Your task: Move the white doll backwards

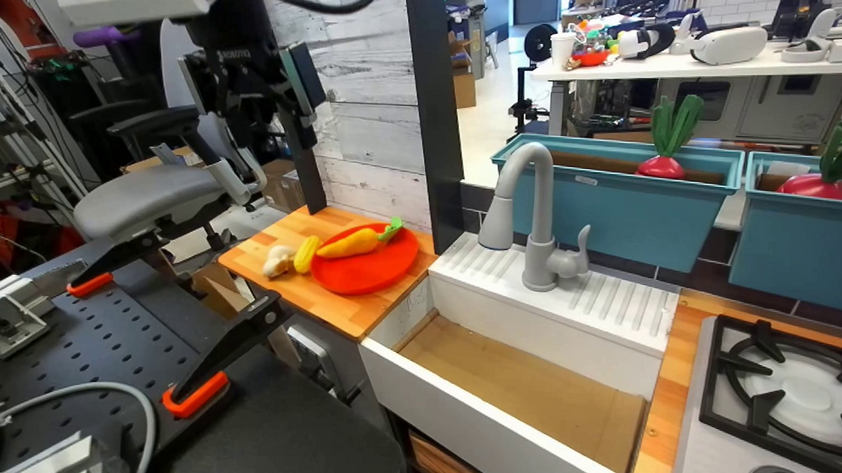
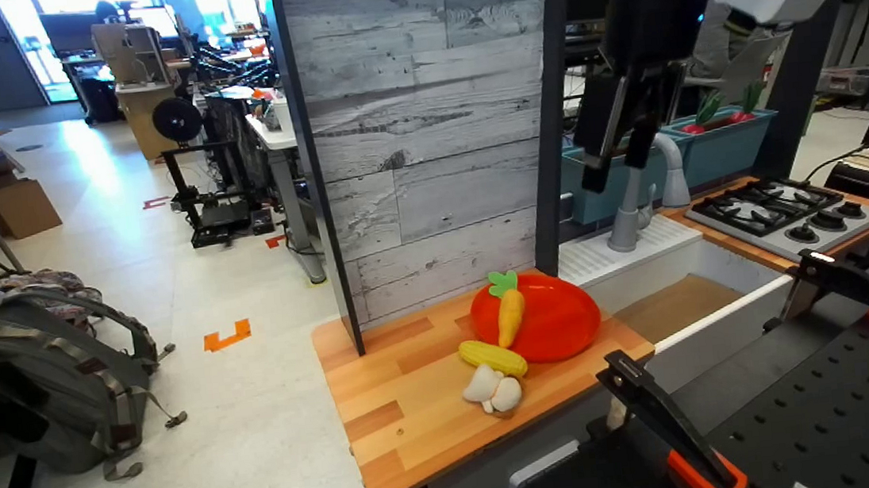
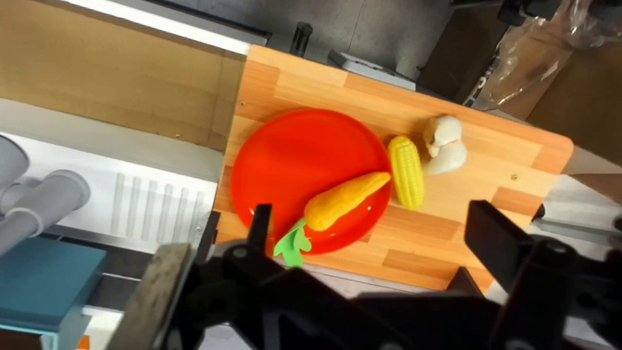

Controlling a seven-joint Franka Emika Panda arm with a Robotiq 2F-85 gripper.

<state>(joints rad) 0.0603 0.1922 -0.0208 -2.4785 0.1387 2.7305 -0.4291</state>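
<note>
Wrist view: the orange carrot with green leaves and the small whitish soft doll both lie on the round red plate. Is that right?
Not quite: the wrist view shows the small whitish doll on the light-brown wooden counter, beside the yellow corn cob. The orange carrot does lie on the round red plate.

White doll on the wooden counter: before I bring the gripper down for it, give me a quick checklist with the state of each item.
1. Gripper open: ok, spread wide.
2. Gripper free of any load: ok, nothing held.
3. White doll on the wooden counter, off the red plate: ok.
4. Gripper lined up on the doll: not ok; it hangs high above, and the doll sits off to one side in the wrist view.
5. Clearance from the yellow corn: not ok; it lies right beside the doll, whether touching is hard to tell.
6. Which way "backwards" means: cannot tell.
</note>
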